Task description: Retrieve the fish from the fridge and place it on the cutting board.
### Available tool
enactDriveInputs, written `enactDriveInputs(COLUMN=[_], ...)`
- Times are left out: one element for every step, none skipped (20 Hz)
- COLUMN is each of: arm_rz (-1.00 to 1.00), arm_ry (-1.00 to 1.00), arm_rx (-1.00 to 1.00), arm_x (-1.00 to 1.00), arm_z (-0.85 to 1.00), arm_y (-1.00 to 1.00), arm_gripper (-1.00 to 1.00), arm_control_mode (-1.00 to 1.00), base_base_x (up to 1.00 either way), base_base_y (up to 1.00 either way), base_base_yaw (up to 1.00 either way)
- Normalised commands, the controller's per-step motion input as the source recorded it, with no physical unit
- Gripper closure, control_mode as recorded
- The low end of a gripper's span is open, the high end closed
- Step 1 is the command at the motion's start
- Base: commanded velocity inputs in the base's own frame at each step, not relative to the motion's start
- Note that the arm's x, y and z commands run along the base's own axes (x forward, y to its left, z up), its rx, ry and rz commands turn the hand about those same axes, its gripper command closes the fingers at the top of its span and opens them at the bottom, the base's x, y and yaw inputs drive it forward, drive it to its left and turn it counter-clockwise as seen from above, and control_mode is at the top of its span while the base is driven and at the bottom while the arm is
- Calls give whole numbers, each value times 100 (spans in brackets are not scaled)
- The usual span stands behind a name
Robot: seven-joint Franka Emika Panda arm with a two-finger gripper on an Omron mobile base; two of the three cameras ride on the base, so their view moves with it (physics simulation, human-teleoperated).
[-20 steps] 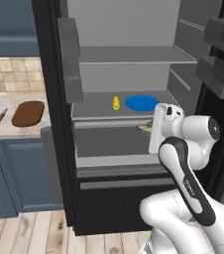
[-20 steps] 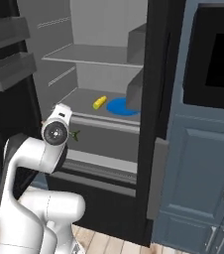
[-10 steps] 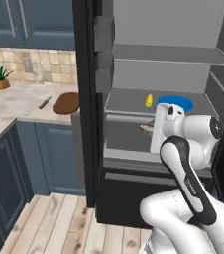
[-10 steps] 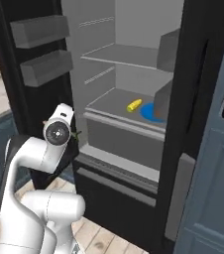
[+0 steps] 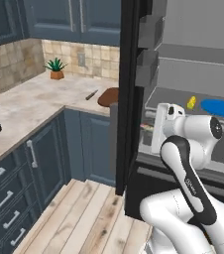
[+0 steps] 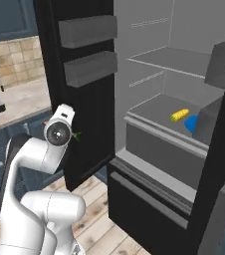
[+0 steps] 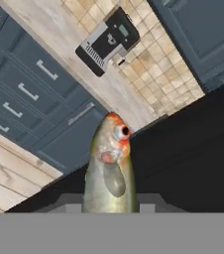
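Fish (image 7: 109,171) clamped head-outward between jaws of gripper (image 7: 109,206), outside open fridge (image 6: 149,149). Coffee machine (image 7: 106,39) on counter beyond jaws. Cutting board (image 5: 108,96) on counter, well apart from jaws, beside knife (image 5: 91,94).

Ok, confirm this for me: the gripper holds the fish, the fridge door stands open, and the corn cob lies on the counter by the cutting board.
One thing is wrong: the corn cob lies on a fridge shelf beside the blue plate, as the right base view shows, not on the counter. The rest holds: the gripper holds the fish, the fridge door stands open, and the cutting board lies on the counter.
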Motion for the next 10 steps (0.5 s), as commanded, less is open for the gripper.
enactDriveInputs(arm_rz=[0,0,0,0,0,0,0,0,0,0], arm_ry=[0,0,0,0,0,0,0,0,0,0], arm_rx=[0,0,0,0,0,0,0,0,0,0], arm_x=[0,0,0,0,0,0,0,0,0,0], arm_z=[0,0,0,0,0,0,0,0,0,0], arm_y=[0,0,0,0,0,0,0,0,0,0], arm_gripper=[100,100,100,100,100,100,100,100,100,100], arm_control_mode=[100,100,100,100,100,100,100,100,100,100], base_base_x=[-11,-10,-9,-6,-6,-3,-1,0,0,0], base_base_y=[38,39,39,41,43,44,45,46,46,46], base_base_yaw=[46,45,44,44,43,42,42,41,41,40])
